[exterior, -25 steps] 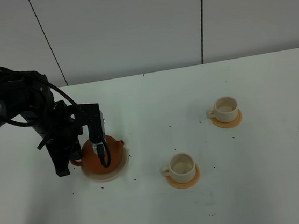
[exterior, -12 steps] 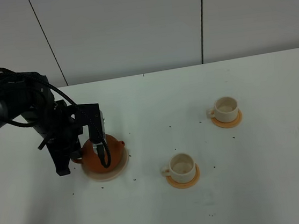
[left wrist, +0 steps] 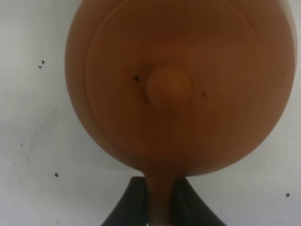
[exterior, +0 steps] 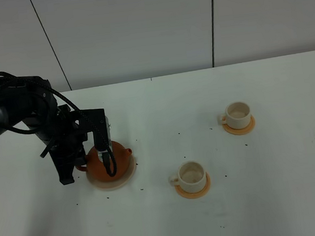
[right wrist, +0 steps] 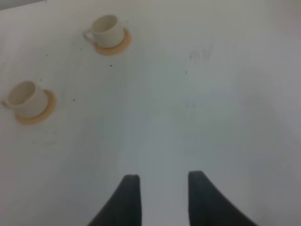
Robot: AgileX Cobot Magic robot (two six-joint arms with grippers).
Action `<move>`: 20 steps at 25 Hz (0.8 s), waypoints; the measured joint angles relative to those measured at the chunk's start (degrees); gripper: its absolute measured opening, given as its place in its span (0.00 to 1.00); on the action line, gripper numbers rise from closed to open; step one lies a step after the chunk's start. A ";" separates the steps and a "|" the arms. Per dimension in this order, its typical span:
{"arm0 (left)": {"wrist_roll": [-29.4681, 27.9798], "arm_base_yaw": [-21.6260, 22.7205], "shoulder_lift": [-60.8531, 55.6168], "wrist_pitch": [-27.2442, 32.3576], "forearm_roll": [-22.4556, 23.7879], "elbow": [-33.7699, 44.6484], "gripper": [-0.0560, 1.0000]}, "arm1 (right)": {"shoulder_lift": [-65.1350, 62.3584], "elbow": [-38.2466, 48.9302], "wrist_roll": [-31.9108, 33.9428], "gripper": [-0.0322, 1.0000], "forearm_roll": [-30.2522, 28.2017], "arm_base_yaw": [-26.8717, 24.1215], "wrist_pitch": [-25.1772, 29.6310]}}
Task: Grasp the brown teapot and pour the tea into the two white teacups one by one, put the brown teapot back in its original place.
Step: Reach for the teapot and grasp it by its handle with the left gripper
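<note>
Left gripper looks pinched on the handle of the brown teapot, sitting on its beige saucer; right gripper hangs spread above the table; 2 white teacups stand well apart

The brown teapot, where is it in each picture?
Exterior high: the brown teapot sits at the lower left, on its beige saucer.
Left wrist: it fills most of the picture, seen from above, with its handle pinched in the left tool.
Right wrist: not in it; only the two white teacups show.
Shared landmark: the white table, in all three views.
</note>
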 joint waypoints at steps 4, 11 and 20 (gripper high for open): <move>0.00 0.00 0.00 0.00 -0.16 0.00 0.22 | 0.00 0.00 0.00 0.26 0.00 0.00 0.00; 0.11 0.05 0.00 -0.81 -0.61 0.00 0.22 | 0.00 0.00 0.00 0.26 0.00 0.00 0.00; 0.55 0.05 0.00 -2.04 -2.13 0.00 0.22 | 0.00 0.00 0.00 0.26 0.00 0.00 0.00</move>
